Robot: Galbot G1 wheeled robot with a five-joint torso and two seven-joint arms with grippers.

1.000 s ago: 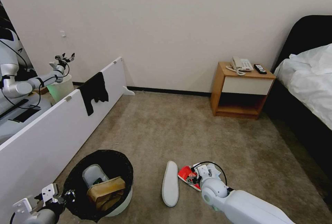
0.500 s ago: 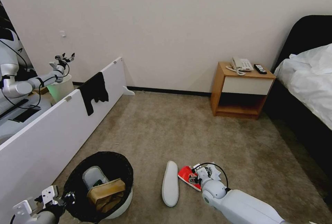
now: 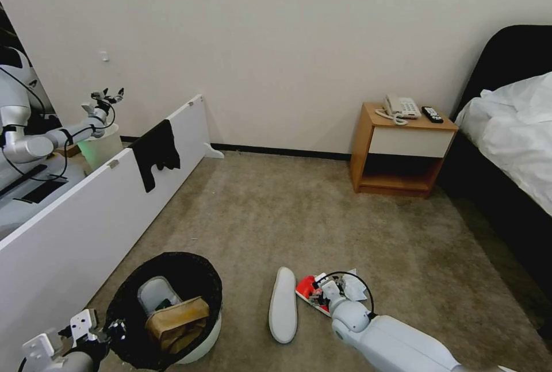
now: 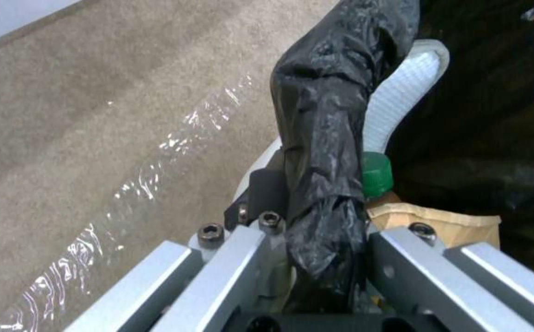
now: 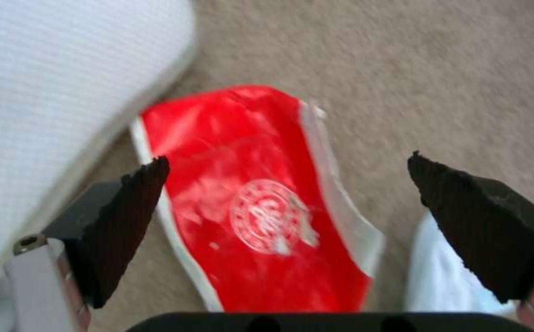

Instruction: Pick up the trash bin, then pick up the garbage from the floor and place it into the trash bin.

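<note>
Right claw poised over a red packet on the floor; left claw holds the bin.

The right claw (image 5: 285, 207) hovers with its pads spread wide, one on each side of the red packet (image 5: 261, 198), which lies flat on the carpet (image 3: 299, 211) directly beneath. The packet's long axis runs between the pads, so they would close across its narrow width. A white slipper (image 3: 283, 304) lies just beside it at 9 o'clock; white tissue (image 3: 352, 288) sits at 3 o'clock. The left claw (image 4: 316, 230) is clamped on the bin (image 3: 167, 309) rim at 8 o'clock, with a paper bag (image 3: 175, 323) inside. Compared with a second ago, the right claw has shifted slightly towards the slipper and the near end of the packet.
</note>
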